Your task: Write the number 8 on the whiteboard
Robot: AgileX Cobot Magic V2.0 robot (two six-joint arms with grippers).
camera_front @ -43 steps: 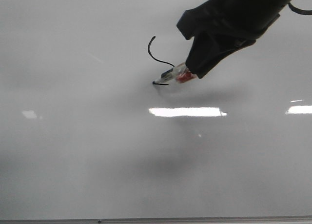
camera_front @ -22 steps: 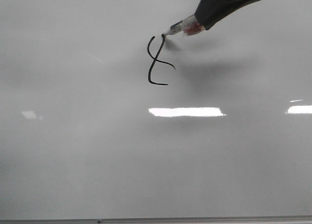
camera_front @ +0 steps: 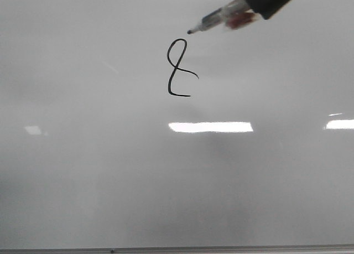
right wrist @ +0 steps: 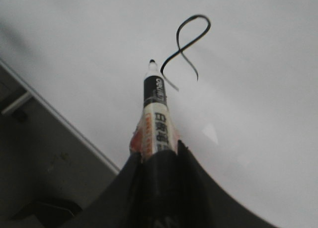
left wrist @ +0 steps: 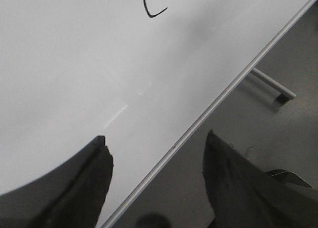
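The whiteboard (camera_front: 110, 171) fills the front view. On it is the number 8 (camera_front: 178, 66), a thin black figure with a closed upper loop and an open lower loop; it also shows in the right wrist view (right wrist: 186, 41), and its lower hook in the left wrist view (left wrist: 151, 9). My right gripper (camera_front: 260, 5) is shut on a marker (camera_front: 221, 17) at the top right; the marker tip hangs just up and right of the figure's top, apart from the line. In the right wrist view the marker (right wrist: 156, 114) points at the figure. My left gripper (left wrist: 156, 148) is open and empty over the board's frame edge (left wrist: 213, 109).
Bright rectangular glare patches (camera_front: 210, 127) lie on the board below the figure. The board's thin grey frame (camera_front: 177, 248) runs along the near edge. Beyond the frame in the left wrist view is a dark floor with a metal leg (left wrist: 271, 84).
The marker closed the upper loop of the figure, then moved up and to the right off the line. The right arm has drawn back toward the top right.
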